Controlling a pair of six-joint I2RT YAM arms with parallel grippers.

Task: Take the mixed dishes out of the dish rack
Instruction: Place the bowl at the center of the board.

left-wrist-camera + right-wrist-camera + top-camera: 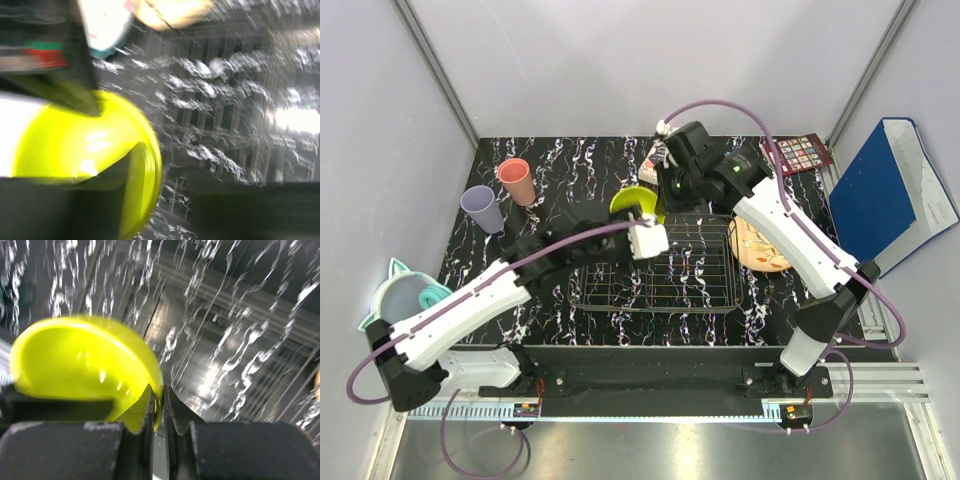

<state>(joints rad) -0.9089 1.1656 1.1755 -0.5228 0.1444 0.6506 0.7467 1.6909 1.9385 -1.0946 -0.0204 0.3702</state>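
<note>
Your right gripper (159,395) is nearly closed, its jaws pinching the rim of the yellow-green bowl (85,365). In the overhead view the bowl is tipped up on edge at the middle of the dish rack's far edge, about 11 o'clock from the rack's centre. The right gripper sits at the bowl's 2 o'clock.

Your left gripper (162,175) lies at the bowl's 6 o'clock, just beside it. Its jaws seem to stand apart with the bowl's rim running down between them, not clamped. The heavy blur there makes that a judgement, so confirm it before you pull. The move turns on this: the right arm has the hold, and the free tabletop (570,160) opens toward 10 o'clock, where the lilac cup (483,207) and a salmon-pink cup (516,180) stand. The left arm's reach crosses that side.

From above, the left wrist hides its own fingers. Both wrist views are smeared. You cannot tell whether the bowl's lower edge touches the rack wires or hangs free.
</note>
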